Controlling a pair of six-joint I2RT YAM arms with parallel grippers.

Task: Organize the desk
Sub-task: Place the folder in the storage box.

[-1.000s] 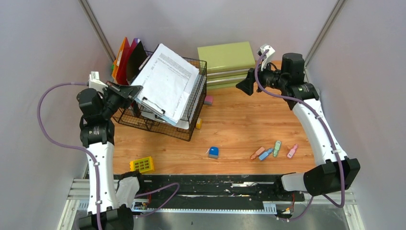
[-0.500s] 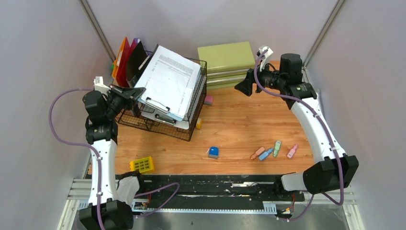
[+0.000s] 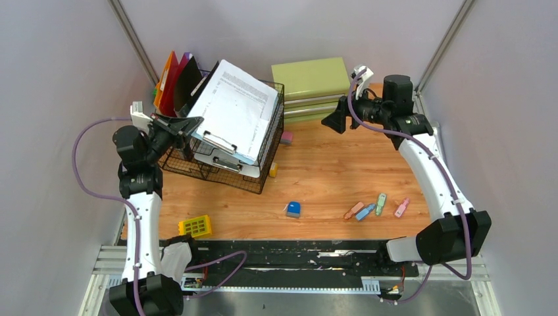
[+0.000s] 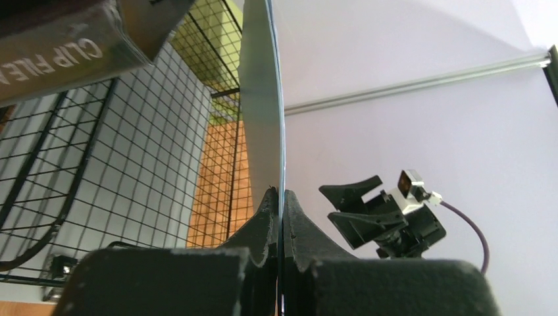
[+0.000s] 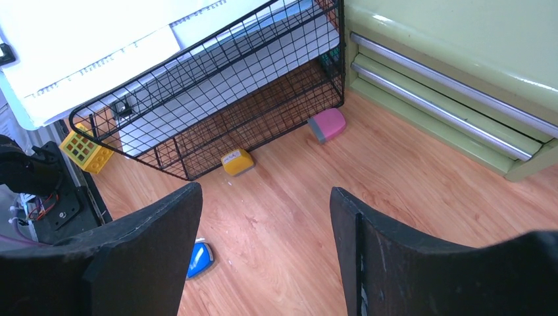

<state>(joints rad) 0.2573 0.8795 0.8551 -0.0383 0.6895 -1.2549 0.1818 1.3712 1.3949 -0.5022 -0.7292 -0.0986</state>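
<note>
- Worktop (image 3: 329, 174) of orange-brown wood planks carries everything here. A black wire basket (image 3: 217, 172) stands on its far left part and serves as your landmark.
- A clipboard (image 3: 233, 112) loaded with white printed sheets leans tilted across the top of the basket.
- Your left gripper (image 3: 189, 125) is at the basket's left side. Its jaws are pressed together on the clipboard's thin edge, which the left wrist view shows edge-on.
- Your right gripper (image 3: 332, 120) hangs in the air to the right of the basket, in front of a green drawer cabinet (image 3: 312, 85). Its jaws stand wide apart with nothing between them.
- A pink block (image 3: 286, 137) lies just right of the basket, and a small yellow block (image 3: 273, 169) sits at its near right corner.
- Nearer to you than the basket lie a yellow grid block (image 3: 195, 226), a blue piece (image 3: 293, 209) and, well to the right, four pastel markers (image 3: 375, 207).
- Coloured folders (image 3: 174, 82) stand upright in the basket's left end.
</note>
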